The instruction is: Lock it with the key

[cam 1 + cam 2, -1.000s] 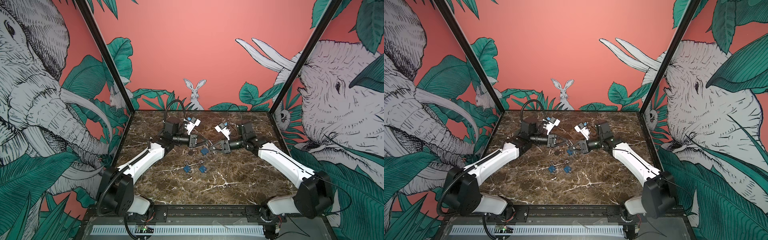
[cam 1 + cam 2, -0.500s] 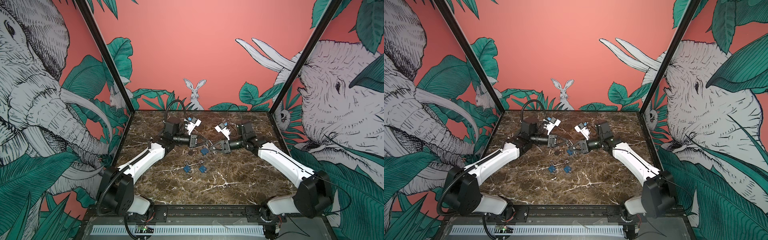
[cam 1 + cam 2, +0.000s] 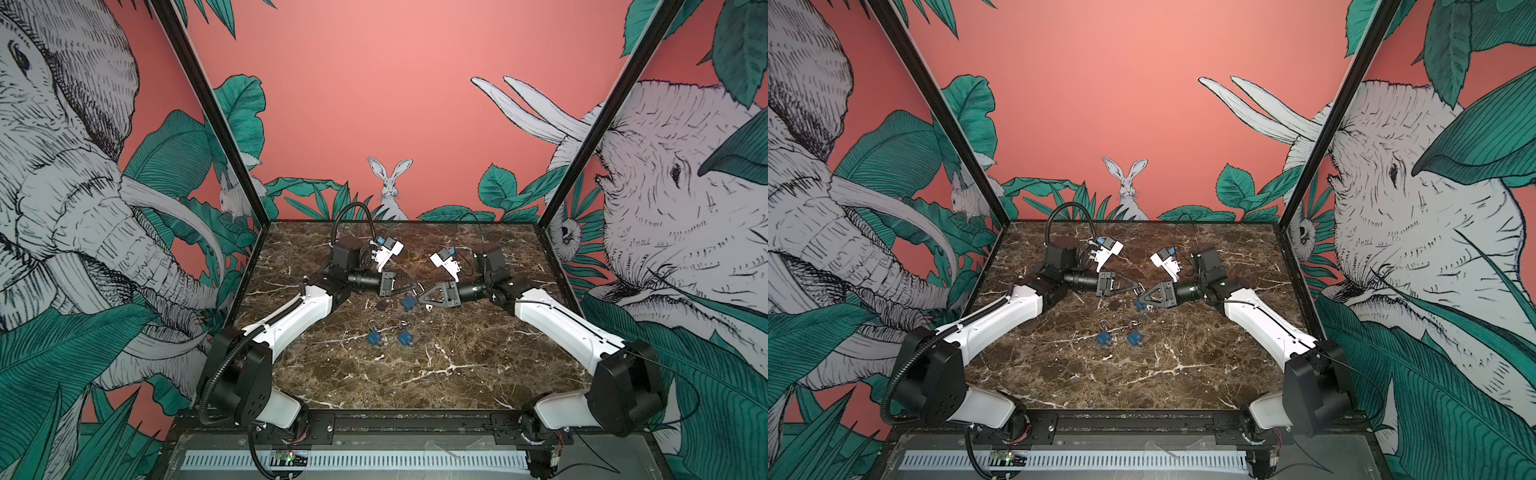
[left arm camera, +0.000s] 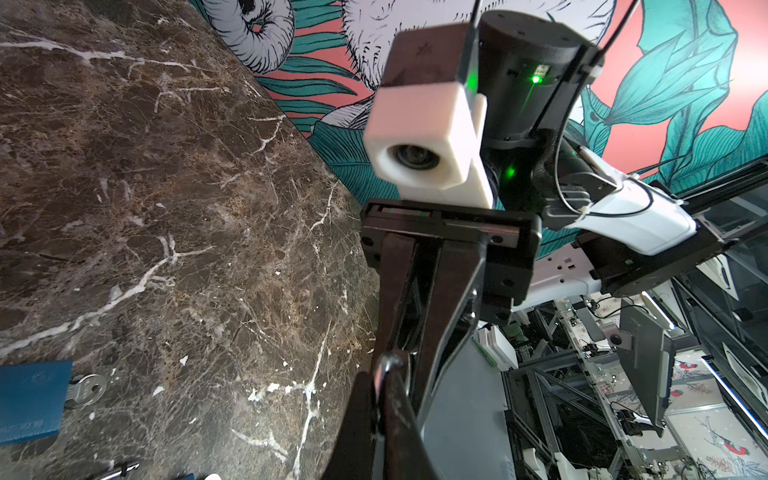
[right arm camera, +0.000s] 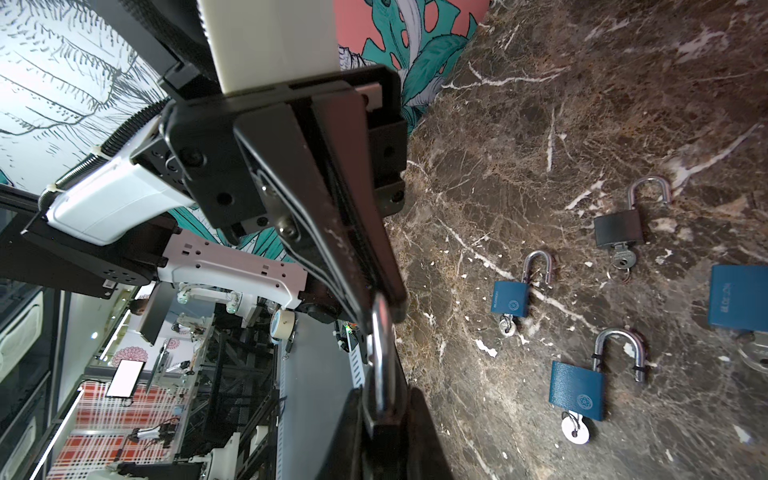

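Meeting tip to tip mid-frame in both top views, the left gripper [image 3: 415, 286] and right gripper [image 3: 420, 296] hang above the tabletop [image 3: 415, 374], a large blue padlock [image 3: 408, 302] just below; their load is too small to tell. The left wrist view shows it: a curved metal piece [image 4: 387, 365] both clamp, with the key [image 4: 85, 387] in that padlock at lower left. The right wrist view alone shows three smaller padlocks [image 5: 577, 395] with shackles open.
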`<act>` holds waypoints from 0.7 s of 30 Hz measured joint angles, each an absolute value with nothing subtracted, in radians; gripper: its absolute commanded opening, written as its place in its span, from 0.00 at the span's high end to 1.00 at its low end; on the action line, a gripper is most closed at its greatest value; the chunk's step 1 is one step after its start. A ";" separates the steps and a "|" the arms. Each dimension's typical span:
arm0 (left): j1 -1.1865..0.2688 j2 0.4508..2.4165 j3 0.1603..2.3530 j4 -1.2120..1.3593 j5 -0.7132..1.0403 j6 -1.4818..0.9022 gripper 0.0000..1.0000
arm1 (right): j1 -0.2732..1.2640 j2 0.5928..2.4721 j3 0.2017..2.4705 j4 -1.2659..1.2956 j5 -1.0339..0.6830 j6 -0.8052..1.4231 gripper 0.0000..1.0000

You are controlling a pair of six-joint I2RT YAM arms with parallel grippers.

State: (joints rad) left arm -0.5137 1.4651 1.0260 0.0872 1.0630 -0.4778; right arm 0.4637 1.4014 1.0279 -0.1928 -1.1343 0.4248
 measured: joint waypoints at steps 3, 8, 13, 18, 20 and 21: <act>-0.513 1.466 1.024 0.096 1.063 -0.477 1.00 | 0.463 1.401 1.018 -0.162 -1.145 0.461 1.00; -0.512 1.466 1.011 0.125 1.067 -0.474 1.00 | 0.463 1.401 1.015 -0.134 -1.158 0.510 1.00; -0.513 1.466 0.994 0.155 1.078 -0.473 1.00 | 0.463 1.401 1.015 -0.123 -1.163 0.542 1.00; -0.515 1.463 0.980 0.172 1.080 -0.473 1.00 | 0.464 1.401 1.015 -0.127 -1.163 0.554 1.00; -0.518 1.458 0.974 0.173 1.081 -0.472 1.00 | 0.465 1.401 1.015 -0.134 -1.163 0.554 1.00; -0.521 1.454 0.971 0.173 1.077 -0.470 1.00 | 0.465 1.401 1.015 -0.139 -1.163 0.553 1.00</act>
